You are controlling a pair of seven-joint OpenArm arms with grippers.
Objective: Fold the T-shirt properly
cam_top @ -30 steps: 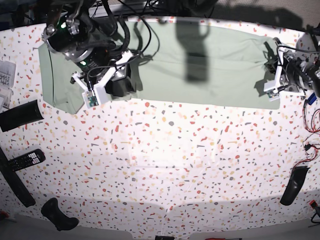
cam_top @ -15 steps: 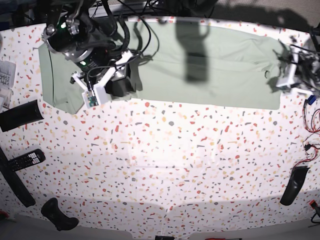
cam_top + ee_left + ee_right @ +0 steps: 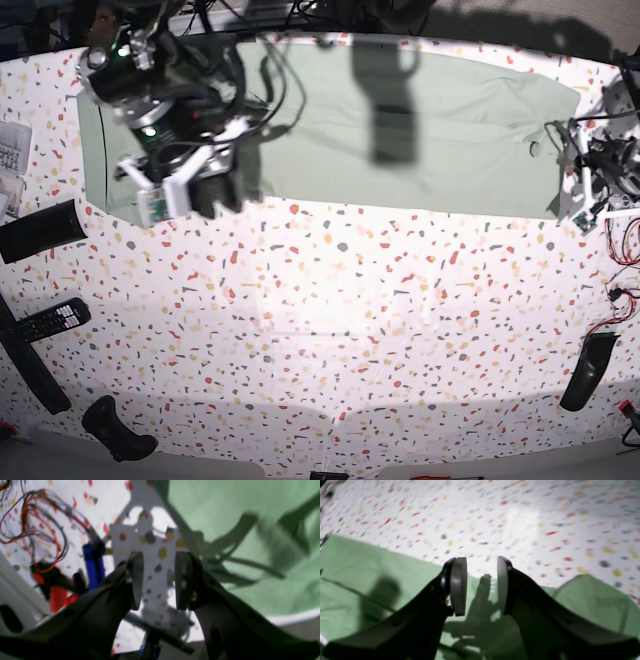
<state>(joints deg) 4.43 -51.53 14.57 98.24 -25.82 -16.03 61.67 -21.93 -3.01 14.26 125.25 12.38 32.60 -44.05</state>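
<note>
The T-shirt (image 3: 420,130), soft pale sage-green cloth, is spread flat as a long band along the far edge of the speckled terrazzo-patterned worktop (image 3: 330,330). The left claw (image 3: 156,580) is seen open and empty over bare worktop beside the cloth. The right claw (image 3: 482,585) is held open above the cloth's near edge, nothing gripped.

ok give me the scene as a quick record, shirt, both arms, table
shirt: large pale sage-green cloth T-shirt lying flat along the far side of the table
table: white speckled terrazzo-pattern tabletop
left gripper: fingers apart, nothing between them, over bare table just beside the shirt's edge
right gripper: fingers apart, empty, hovering over the shirt's near edge
fold state: not yet folded into a compact shape
clutter: black remote control near the table's edge
</note>
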